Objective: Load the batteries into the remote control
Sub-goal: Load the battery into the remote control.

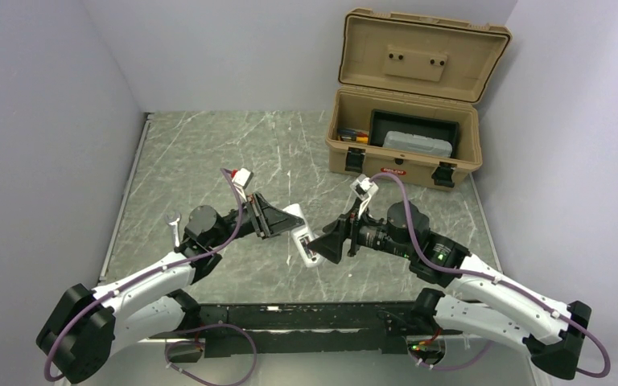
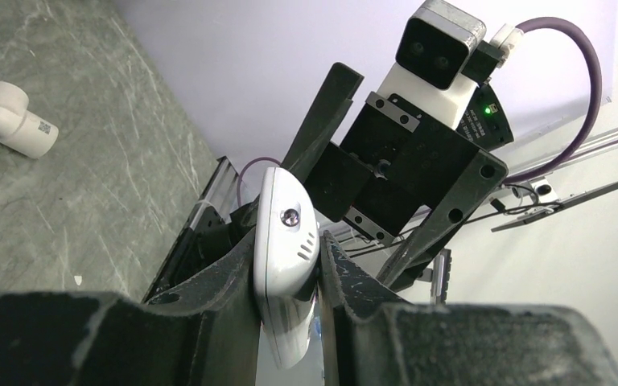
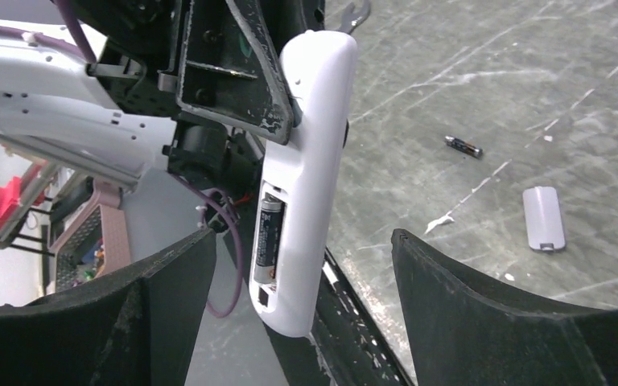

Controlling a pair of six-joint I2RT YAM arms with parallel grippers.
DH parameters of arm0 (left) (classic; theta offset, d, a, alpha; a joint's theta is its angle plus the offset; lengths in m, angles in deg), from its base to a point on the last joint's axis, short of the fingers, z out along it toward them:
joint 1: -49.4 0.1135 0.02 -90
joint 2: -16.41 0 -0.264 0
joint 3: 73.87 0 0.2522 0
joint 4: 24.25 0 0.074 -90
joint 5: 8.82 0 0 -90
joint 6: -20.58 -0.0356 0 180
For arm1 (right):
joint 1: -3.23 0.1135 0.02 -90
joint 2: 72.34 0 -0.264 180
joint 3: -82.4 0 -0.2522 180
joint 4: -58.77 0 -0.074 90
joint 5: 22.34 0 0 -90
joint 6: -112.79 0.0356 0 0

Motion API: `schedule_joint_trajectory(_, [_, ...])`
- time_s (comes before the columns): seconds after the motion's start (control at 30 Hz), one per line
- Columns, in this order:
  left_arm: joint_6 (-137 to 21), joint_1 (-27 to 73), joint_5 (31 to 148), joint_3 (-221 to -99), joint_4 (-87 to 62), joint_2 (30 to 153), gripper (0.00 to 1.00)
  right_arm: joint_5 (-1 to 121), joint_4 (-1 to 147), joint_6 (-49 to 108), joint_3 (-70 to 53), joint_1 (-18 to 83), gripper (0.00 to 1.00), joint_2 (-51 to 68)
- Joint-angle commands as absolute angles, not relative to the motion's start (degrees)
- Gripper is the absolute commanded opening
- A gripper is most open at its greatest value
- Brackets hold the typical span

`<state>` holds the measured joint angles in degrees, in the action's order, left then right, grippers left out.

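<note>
My left gripper (image 1: 288, 222) is shut on the white remote control (image 1: 303, 239) and holds it above the table's near middle. In the left wrist view the remote (image 2: 286, 233) is clamped between the fingers (image 2: 225, 281). In the right wrist view the remote (image 3: 314, 137) shows its open back, with one dark battery (image 3: 269, 237) lying in the compartment. A second battery (image 3: 463, 146) lies loose on the table. My right gripper (image 1: 319, 247) is open and empty, with its jaws on either side of the remote's lower end and not touching it.
The grey battery cover (image 3: 544, 218) lies on the table near the loose battery. A small white plastic piece (image 2: 14, 121) lies on the right of the table. An open tan toolbox (image 1: 406, 137) stands at the back right. Walls close in both sides.
</note>
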<state>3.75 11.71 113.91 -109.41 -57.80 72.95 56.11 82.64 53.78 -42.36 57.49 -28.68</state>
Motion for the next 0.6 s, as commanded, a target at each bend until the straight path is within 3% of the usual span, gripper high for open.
schedule_joint_trajectory(0.0, [4.0,11.7,114.9,-110.4,-62.3,72.8,0.00,51.5,76.7,56.5,-42.8,56.9,0.82,-28.0])
schedule_joint_trajectory(0.57, [3.7,11.7,115.5,-110.7,-62.5,72.4,0.00,49.2,73.7,57.5,-43.9,56.5,0.60,-24.7])
